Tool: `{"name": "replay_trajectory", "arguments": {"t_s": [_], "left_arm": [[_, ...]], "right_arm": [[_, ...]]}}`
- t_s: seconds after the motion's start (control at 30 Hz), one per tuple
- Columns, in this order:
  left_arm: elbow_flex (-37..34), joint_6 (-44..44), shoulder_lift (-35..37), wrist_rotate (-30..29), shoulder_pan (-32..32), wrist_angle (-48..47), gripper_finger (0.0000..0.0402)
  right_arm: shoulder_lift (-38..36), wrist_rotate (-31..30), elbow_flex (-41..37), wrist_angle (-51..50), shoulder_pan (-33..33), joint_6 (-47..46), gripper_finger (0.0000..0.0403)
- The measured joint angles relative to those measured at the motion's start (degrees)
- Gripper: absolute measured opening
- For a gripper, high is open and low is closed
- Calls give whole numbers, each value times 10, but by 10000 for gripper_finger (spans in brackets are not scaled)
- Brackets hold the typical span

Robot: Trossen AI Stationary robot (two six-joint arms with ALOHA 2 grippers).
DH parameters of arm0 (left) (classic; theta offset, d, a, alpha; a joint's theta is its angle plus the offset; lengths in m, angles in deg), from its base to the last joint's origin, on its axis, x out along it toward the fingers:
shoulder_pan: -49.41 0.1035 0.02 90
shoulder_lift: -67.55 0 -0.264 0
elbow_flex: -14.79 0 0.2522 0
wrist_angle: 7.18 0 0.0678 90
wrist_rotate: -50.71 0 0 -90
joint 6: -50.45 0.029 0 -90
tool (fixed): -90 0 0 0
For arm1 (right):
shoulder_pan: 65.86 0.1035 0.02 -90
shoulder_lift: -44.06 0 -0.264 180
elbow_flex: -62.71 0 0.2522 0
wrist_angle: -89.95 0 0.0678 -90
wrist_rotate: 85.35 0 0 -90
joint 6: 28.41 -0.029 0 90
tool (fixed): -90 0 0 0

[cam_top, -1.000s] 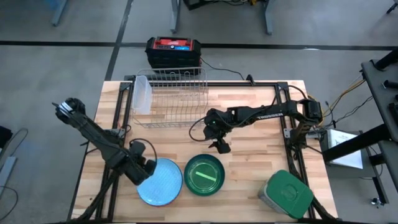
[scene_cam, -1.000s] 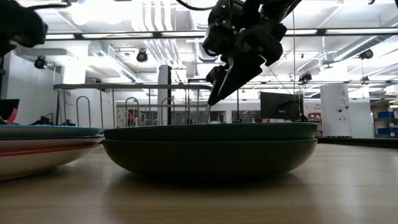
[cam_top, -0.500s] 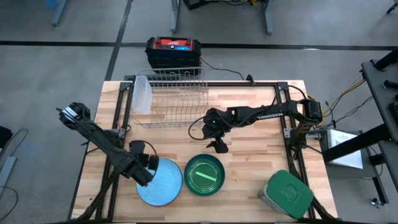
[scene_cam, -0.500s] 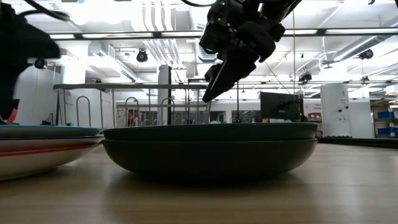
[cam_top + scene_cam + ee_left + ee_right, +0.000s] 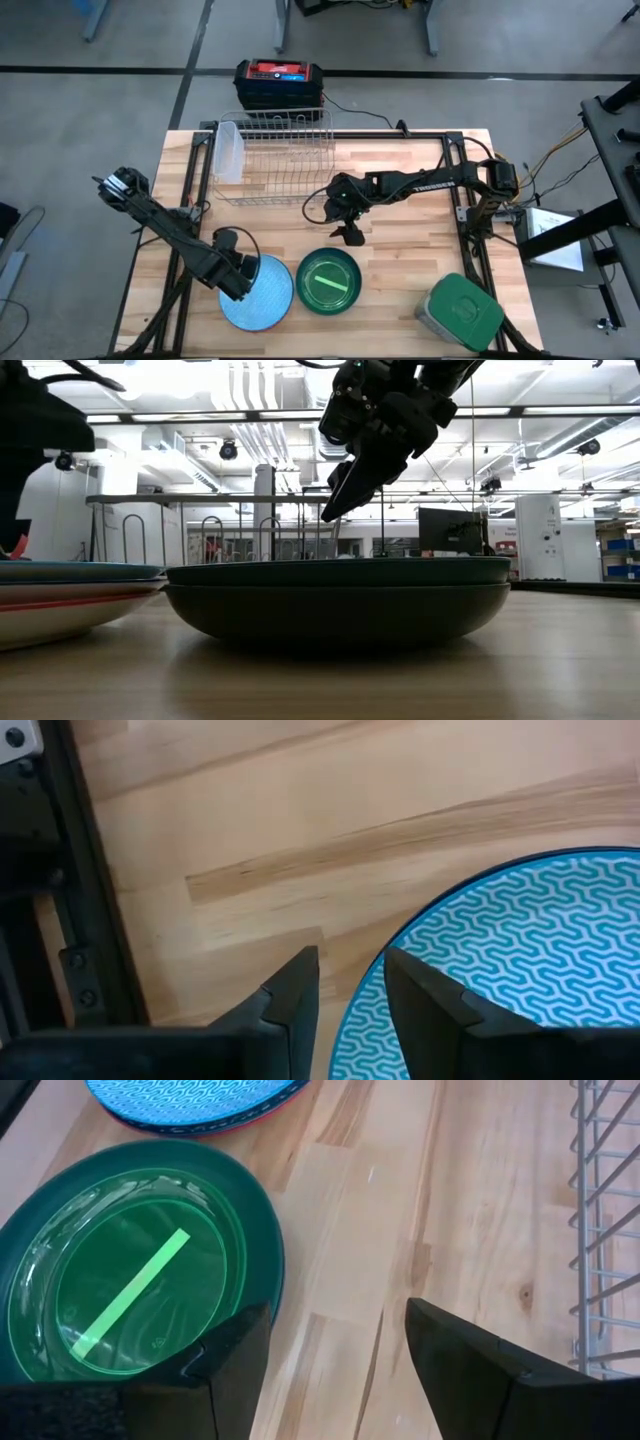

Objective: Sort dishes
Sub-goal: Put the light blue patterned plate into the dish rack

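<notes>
Nearby, round blue zigzag-patterned plate (image 5: 520, 960) (left fingers (image 5: 300, 995) narrowly parted at its rim), glossy green bowl (image 5: 130, 1270), right fingers (image 5: 470, 1350) wide.

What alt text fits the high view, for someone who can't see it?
Top-down on a wooden table: the left hand sits at the rim of a light blue patterned round plate, beside a dark green round bowl. The right hand hangs open above the table, between the bowl and a wire metal rack.

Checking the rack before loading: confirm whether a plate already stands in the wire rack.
No: in the high view the wire rack holds no plate; the blue plate and green bowl lie on the table.
</notes>
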Motion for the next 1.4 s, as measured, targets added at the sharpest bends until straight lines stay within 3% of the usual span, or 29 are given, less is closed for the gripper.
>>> {"name": "replay_trajectory", "arguments": {"t_s": [0.4,0.6,0.7,0.83,1.4], "left_arm": [[-11,33,-12,-6,0,23,106],[-11,151,-23,1,0,65,106],[-13,177,-24,32,2,60,106],[-16,181,-23,60,2,43,106],[-27,178,-23,39,2,56,106]], "right_arm": [[1,0,0,0,0,3,234],[1,0,0,-1,0,5,232],[1,0,0,-1,0,5,236],[1,0,0,-1,0,5,242],[1,0,0,0,0,-6,251]]}}
